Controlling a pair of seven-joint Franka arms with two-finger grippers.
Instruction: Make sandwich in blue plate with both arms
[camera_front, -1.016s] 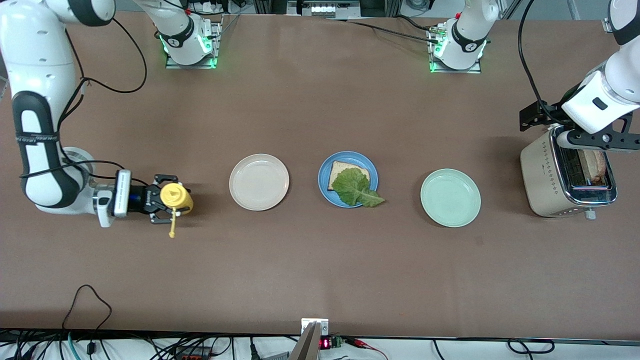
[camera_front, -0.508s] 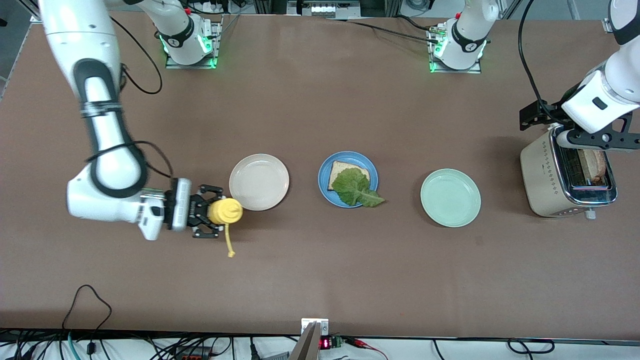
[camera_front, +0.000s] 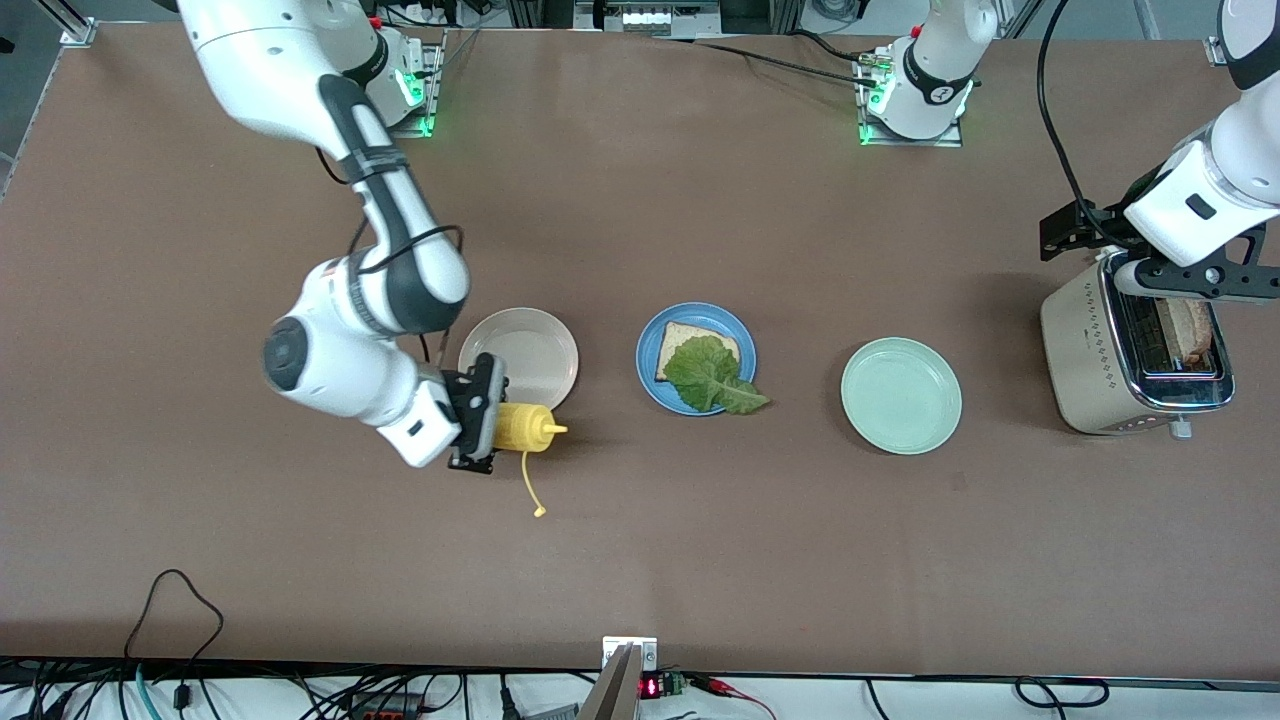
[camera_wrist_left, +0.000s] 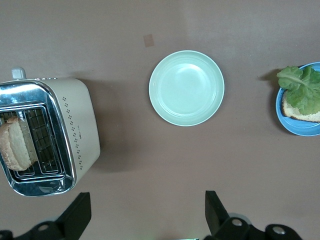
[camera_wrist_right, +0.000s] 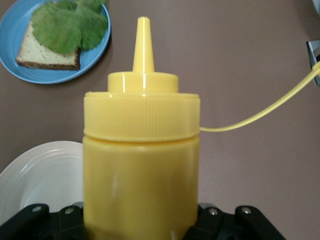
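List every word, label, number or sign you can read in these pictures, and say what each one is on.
No text can be read with certainty.
Black band on the white left arm's base: a small white mark, too small to read.
Small black box with a red digit display at the table edge nearest the front camera: digits too blurred to read.
Yellow plastic squeeze bottle, cream metal toaster, plates: no lettering visible.

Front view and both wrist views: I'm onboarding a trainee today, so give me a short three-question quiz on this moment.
1. True or false: the blue plate holds bread and lettuce.
2. What does the right gripper hold?
A. yellow squeeze bottle
B. lettuce
C. green plate
3. Where is the second bread slice?

Key:
1. True; lettuce lies on a bread slice.
2. A, the yellow squeeze bottle.
3. In the toaster, under the open left gripper.
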